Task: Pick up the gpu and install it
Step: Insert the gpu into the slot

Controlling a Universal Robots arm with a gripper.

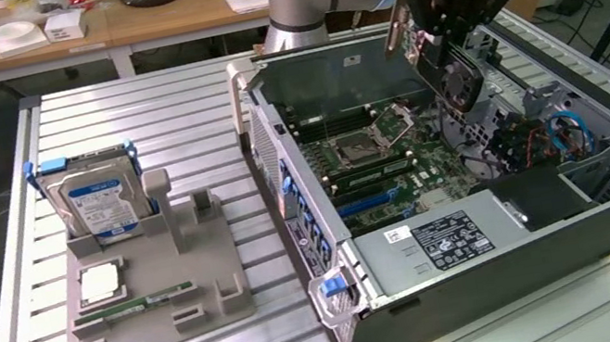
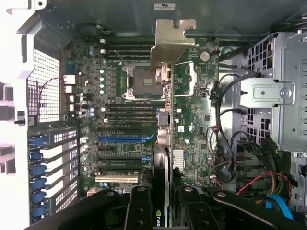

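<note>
While clenched in fingers point(image 2: 138, 207) above motherboard point(image 1: 384, 152): carry gpu point(image 1: 452, 74) steady, edge squared to blue slot point(image 2: 122, 139), clear of cables point(image 2: 223, 110).

Slatted, seemingly metal table point(image 1: 133, 117) bears grey tray point(image 1: 146, 335) and open computer case point(image 1: 525, 278).

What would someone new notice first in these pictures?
The gripper is shut on the gpu, holding it over the open case at the exterior view's right. Below the card lies the motherboard. At the exterior view's left, a hard drive stands in a grey holder.
</note>
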